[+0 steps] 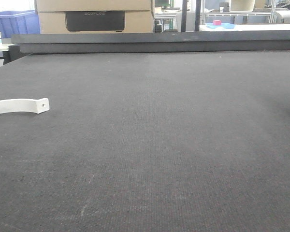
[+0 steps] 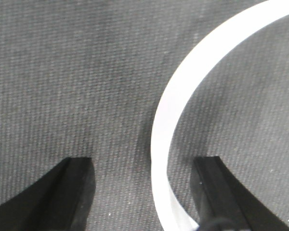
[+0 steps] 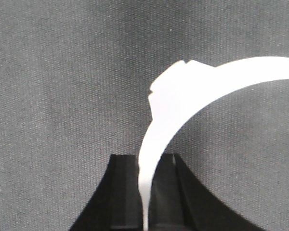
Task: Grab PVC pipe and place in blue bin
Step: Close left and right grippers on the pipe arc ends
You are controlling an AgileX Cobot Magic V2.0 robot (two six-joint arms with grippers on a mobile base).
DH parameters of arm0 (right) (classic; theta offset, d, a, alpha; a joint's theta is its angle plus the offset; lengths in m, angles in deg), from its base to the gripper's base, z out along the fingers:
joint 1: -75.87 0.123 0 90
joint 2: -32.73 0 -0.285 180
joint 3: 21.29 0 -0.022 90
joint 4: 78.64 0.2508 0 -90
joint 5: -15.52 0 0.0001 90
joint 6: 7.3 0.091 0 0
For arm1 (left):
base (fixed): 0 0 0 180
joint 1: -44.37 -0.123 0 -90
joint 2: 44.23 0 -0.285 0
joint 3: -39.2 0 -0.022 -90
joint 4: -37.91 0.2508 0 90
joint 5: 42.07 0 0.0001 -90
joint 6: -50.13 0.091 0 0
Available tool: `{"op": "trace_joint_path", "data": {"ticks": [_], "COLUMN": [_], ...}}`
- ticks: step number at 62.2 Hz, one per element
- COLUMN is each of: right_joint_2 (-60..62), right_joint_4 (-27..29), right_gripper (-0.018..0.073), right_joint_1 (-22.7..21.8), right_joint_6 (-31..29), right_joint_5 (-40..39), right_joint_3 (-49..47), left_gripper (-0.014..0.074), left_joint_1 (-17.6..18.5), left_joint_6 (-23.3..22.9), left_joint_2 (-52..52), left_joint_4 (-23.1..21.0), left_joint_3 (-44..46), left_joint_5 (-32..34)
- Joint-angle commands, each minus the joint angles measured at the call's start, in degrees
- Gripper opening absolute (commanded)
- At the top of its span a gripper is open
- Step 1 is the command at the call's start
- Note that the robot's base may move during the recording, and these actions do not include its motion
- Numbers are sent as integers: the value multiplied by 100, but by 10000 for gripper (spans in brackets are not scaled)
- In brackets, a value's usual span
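The right gripper (image 3: pixel 147 166) is pressed together, pinching the thin end of a white curved PVC pipe piece (image 3: pixel 183 91) that arcs up and off to the right above the mat (image 3: pixel 53 96). The left gripper (image 2: pixel 143 163) is spread, low over the mat, with a white arc (image 2: pixel 171 96) lying between its fingers, nearer the right one. In the front view a white curved piece with a hole (image 1: pixel 19 105) lies on the mat's left edge. A blue bin (image 1: pixel 14 21) stands beyond the mat's far left corner.
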State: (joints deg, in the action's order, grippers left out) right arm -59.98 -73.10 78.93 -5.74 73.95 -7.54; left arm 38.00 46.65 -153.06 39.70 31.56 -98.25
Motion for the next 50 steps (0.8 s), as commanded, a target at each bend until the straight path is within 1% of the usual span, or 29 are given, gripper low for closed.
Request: {"op": "trace_joint_path", "data": {"ticks": [1,18,22,36,42,47,50], "right_joint_2": [32,22,22,22,22,27,27], "right_joint_4": [-27,-27,-27,-27,-27,-20,-20], "right_gripper": [-162,-162,-162,-162,-162,-162,-162], "right_joint_1": [7,7,7,7,7,7,7], "right_joint_6": [-14,-14,-14,-14,-14,-14,-14], "right_joint_5": [-75,-102,-102,-102,-102,-114,-137], "right_joint_3": [14,14,14,14,14,14,14], "left_gripper": [335,335,335,335,300,222,146], "left_joint_1": [30,92,92,92,92,92,92], "left_joint_6": [53,94,184,186,186,194,194], "left_joint_2": [-2,-177,-216,-263,-274,-274,-274], "left_joint_4": [-73,-82,-105,-119,-119,-119,-119], "left_joint_3": [36,36,36,36,36,36,36], "left_joint_5": [57,116,116,103,103,50,24]}}
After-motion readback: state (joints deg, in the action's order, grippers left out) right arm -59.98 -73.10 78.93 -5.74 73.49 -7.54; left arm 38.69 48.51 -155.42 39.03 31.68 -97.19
